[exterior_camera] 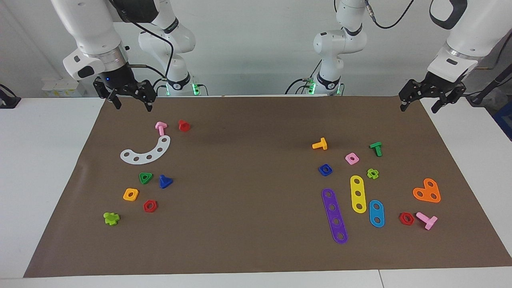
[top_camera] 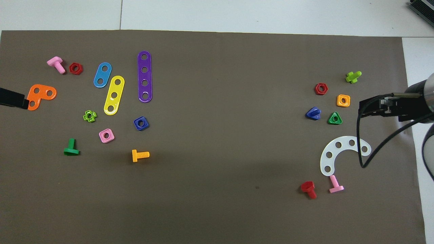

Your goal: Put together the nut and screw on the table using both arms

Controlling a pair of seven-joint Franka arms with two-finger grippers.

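The blue square nut (exterior_camera: 325, 170) (top_camera: 141, 123) lies flat on the brown mat (exterior_camera: 248, 160) toward the left arm's end, beside a pink square nut (exterior_camera: 352, 158). The blue screw (exterior_camera: 165, 181) (top_camera: 313, 113) with its triangular head rests toward the right arm's end, next to a green triangular nut (exterior_camera: 146, 178). My right gripper (exterior_camera: 133, 106) (top_camera: 383, 105) hangs open and empty above the mat's right end. My left gripper (exterior_camera: 419, 108) hangs open and empty above the mat's left end; only its tip (top_camera: 13, 100) shows in the overhead view.
Near the nut lie purple (exterior_camera: 334, 216), yellow (exterior_camera: 358, 194) and blue (exterior_camera: 376, 213) hole strips, an orange bolt (exterior_camera: 320, 144), a green bolt (exterior_camera: 376, 149) and an orange heart plate (exterior_camera: 427, 191). Near the screw lie a white curved strip (exterior_camera: 146, 152), an orange-yellow nut (exterior_camera: 131, 194) and a red nut (exterior_camera: 150, 206).
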